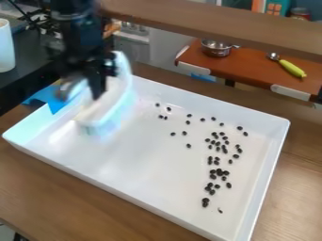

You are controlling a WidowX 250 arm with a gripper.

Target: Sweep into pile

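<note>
In the camera view, we see the black gripper [94, 87] at the upper left, over the left part of a big white tray [144, 164]. It is blurred, so we can't tell how far open it is. A long, pale sweeping tool [108, 115] sits right below and beside it, blurred too, and the gripper has hold of it. The dark beans [219, 172] lie on the tray floor in the right half: most form a loose, uneven band running down toward the near right corner, with a few strays up toward the middle. We see the tray on a brown wooden table [50, 200], with a blue piece [47, 98] by its left end. Behind, a metal pot [217, 48] and a green-handled utensil [292, 69] rest on a reddish-brown surface [252, 68].
</note>
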